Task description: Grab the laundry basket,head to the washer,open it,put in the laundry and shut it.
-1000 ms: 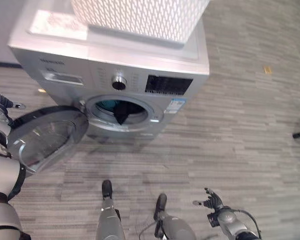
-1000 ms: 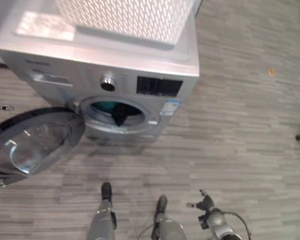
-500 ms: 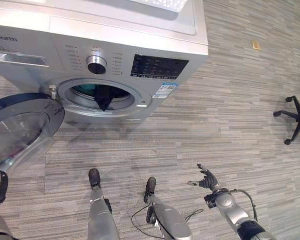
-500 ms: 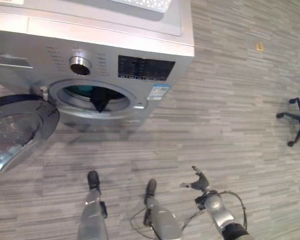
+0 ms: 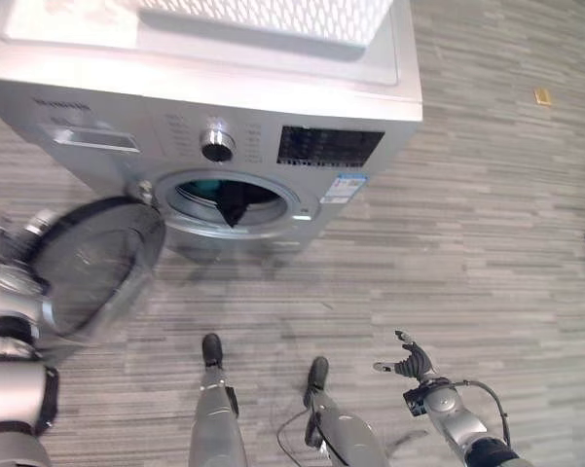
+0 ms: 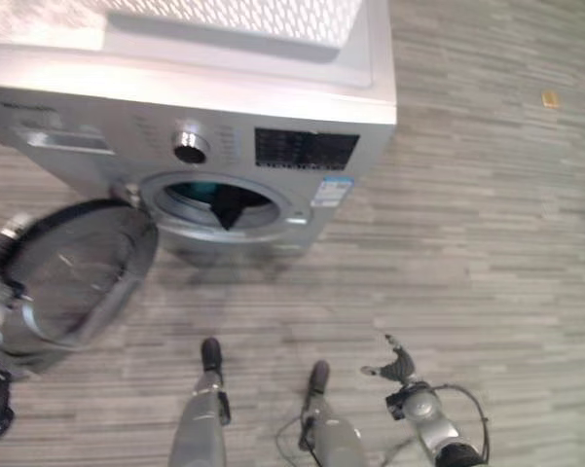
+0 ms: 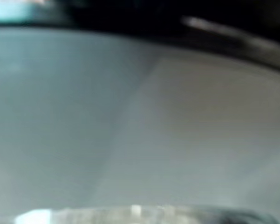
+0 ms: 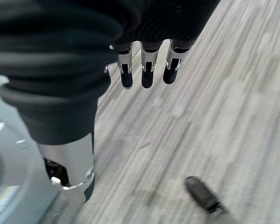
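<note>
- Left eye view: the washer (image 5: 224,117) stands with its door (image 5: 97,268) swung further round toward the opening than a second ago, so the closing push looks under way. The left hand (image 5: 19,238) sits blurred at the door's outer rim; whether its fingers are straight or curled I cannot tell. Dark laundry (image 5: 232,202) droops over the drum's lip and may catch the door. The white laundry basket (image 5: 273,19) rests on the washer's top.
- Right eye view: the right hand (image 6: 401,368) hangs low over the floor (image 6: 487,243), well apart from the washer, fingers loosely spread, holding nothing.
- Left wrist view: a grey blurred surface, likely the door, very close.
- Right wrist view: fingers (image 8: 147,74) relaxed above bare floor.
</note>
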Available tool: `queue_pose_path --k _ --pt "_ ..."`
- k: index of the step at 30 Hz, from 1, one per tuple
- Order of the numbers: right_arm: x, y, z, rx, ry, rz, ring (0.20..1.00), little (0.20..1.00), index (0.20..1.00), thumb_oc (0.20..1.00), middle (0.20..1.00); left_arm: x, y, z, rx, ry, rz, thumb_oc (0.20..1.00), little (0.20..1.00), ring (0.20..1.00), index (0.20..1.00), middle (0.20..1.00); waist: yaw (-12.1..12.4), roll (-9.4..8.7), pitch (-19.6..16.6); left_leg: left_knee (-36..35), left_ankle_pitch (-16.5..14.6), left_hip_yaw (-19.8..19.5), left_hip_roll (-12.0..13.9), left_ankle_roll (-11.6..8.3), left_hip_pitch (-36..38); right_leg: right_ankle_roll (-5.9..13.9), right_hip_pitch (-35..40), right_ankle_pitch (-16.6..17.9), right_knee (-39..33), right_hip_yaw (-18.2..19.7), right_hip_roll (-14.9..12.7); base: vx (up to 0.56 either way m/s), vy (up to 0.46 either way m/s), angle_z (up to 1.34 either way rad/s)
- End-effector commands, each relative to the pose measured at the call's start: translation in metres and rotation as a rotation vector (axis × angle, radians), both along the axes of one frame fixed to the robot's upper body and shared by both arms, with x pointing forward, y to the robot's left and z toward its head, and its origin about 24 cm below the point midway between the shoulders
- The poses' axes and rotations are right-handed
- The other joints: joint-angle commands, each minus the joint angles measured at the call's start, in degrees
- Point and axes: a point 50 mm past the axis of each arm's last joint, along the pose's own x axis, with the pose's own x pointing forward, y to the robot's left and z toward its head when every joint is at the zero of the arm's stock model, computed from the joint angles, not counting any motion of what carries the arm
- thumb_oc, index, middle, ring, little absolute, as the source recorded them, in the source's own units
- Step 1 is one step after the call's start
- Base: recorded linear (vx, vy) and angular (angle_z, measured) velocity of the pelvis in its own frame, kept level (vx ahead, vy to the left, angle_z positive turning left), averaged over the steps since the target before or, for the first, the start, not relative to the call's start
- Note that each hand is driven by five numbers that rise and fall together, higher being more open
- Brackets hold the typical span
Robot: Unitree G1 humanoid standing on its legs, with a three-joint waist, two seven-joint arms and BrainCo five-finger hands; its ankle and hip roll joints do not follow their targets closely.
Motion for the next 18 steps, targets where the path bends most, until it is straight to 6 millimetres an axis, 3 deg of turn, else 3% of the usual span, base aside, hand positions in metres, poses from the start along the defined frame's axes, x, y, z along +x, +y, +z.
queue_pose_path --k 1,4,7,13,18 --pt "0.001 -0.040 0.018 -0.068 -0.027 -0.099 1.000 1.000 1.000 1.000 1.000 -0.044 -0.062 -0.072 -0.240 0.192 -0.452 1.000 1.000 1.000 1.000 1.000 -0.54 -1.48 4.63 4.44 -7.24 1.11 0.36 1.98 0.67 1.90 -1.17 -7.15 11.34 0.61 -4.15 0.05 0.100 -0.24" --pt "-0.007 -0.050 0.014 -0.061 0.008 -0.120 1.000 1.000 1.000 1.000 1.000 -0.078 -0.083 -0.089 -0.434 0.194 -0.547 1.000 1.000 1.000 1.000 1.000 0.46 0.13 3.46 4.55 -7.46 1.77 0.11 2.10 3.69 1.62 0.85 -8.26 11.83 0.68 -4.40 0.06 0.017 -0.16" --pt "-0.015 -0.061 0.012 -0.075 0.028 -0.142 1.000 1.000 1.000 1.000 1.000 -0.099 -0.105 -0.105 -0.598 0.186 -0.569 1.000 1.000 1.000 1.000 1.000 0.38 1.23 1.53 3.51 -6.95 2.10 0.62 1.83 7.17 1.32 3.90 -9.11 11.05 0.68 -4.32 0.05 -0.044 -0.03" --pt "-0.027 -0.072 0.006 -0.107 0.074 -0.174 1.000 1.000 1.000 1.000 1.000 -0.113 -0.134 -0.119 -0.731 0.214 -0.616 1.000 1.000 1.000 1.000 1.000 -0.52 3.14 -1.79 1.32 -5.68 3.36 2.40 0.91 13.00 0.91 8.49 -10.11 9.29 1.46 -3.09 0.02 -0.082 -0.12" --pt "-0.064 -0.079 -0.020 -0.115 0.245 -0.253 1.000 1.000 1.000 1.000 1.000 -0.108 -0.152 -0.130 -0.748 0.188 -0.592 1.000 1.000 1.000 1.000 1.000 -1.89 5.71 -6.10 -2.90 -1.94 6.13 4.76 0.07 19.62 -0.51 12.41 -11.38 8.24 2.79 -0.45 -0.02 -0.116 -0.31"
